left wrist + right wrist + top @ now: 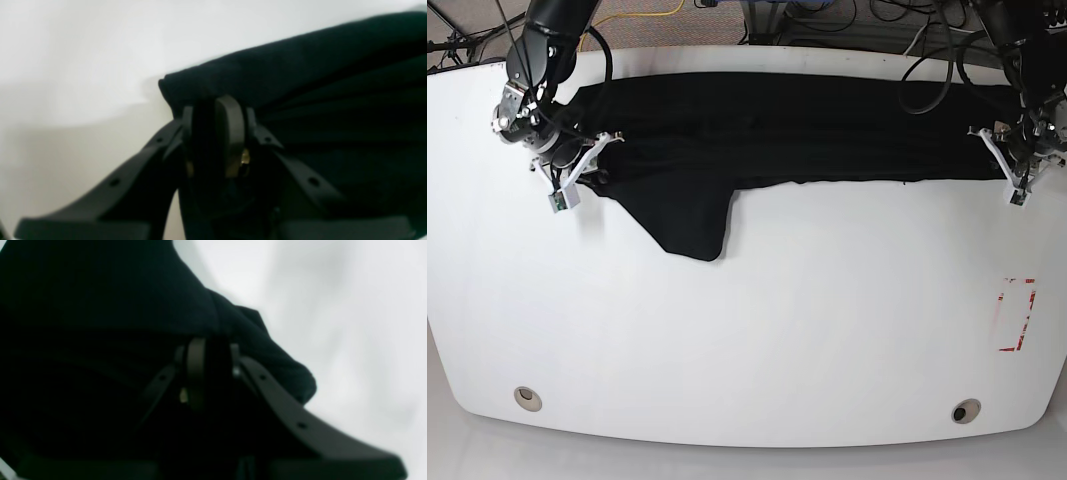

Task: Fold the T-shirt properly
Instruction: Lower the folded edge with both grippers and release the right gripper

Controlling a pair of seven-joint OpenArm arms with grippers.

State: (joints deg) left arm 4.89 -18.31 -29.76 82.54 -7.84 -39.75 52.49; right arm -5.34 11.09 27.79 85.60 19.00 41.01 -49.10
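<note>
Base view with both wrist views. The black T-shirt (797, 135) lies as a long folded band along the far edge of the white table (757, 330), one sleeve (692, 225) hanging out of the band toward the table's centre. The left gripper (1010, 170), at the far right corner, is clenched on a bunched fold of the shirt's end (233, 83); the right gripper (577, 165), at the far left corner, is likewise clamped on the opposite end (253, 350). Likely hazards: uneven pulling by the two arms would skew the band; a thin pinch may let the soft cloth slip free; the trailing sleeve may drag and crumple beneath the next fold, spoiling its neatness.
</note>
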